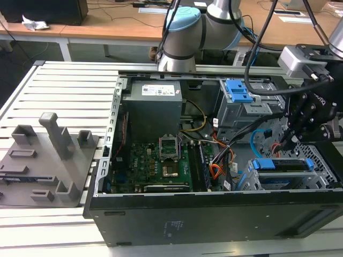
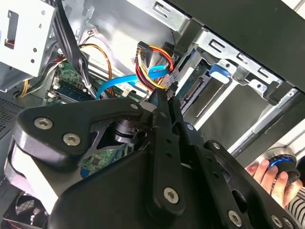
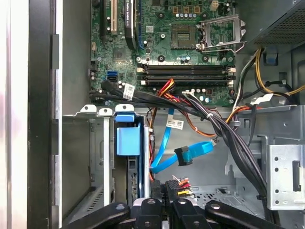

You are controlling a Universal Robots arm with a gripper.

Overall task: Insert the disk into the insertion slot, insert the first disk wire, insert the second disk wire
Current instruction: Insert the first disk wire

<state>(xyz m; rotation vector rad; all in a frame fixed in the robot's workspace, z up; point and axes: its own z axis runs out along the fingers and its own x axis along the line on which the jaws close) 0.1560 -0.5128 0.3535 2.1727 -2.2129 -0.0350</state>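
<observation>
The disk [image 3: 127, 138], in a blue carrier, sits inside the insertion slot [image 3: 95, 143] of the light grey cage; in the exterior view the disk [image 1: 281, 165] lies at the case's front right. My gripper [image 3: 172, 192] is shut on the black plug of the first disk wire [image 3: 178, 183], a red, yellow and black bundle, a short way from the disk's rear edge. In the second wrist view the gripper [image 2: 169, 93] holds that bundle [image 2: 152, 62] near the disk's connector [image 2: 193, 88]. The second disk wire [image 3: 164, 143], a light-blue cable, loops free beside it, its dark plug [image 3: 183, 155] unattached.
A thick black cable bundle [image 3: 224, 138] crosses the case beside the gripper. The taller grey cage with a blue latch [image 1: 238, 96] stands behind it. The motherboard [image 1: 161, 160] fills part of the case floor. A hand [image 2: 271, 174] rests on a blue-ringed button outside the case.
</observation>
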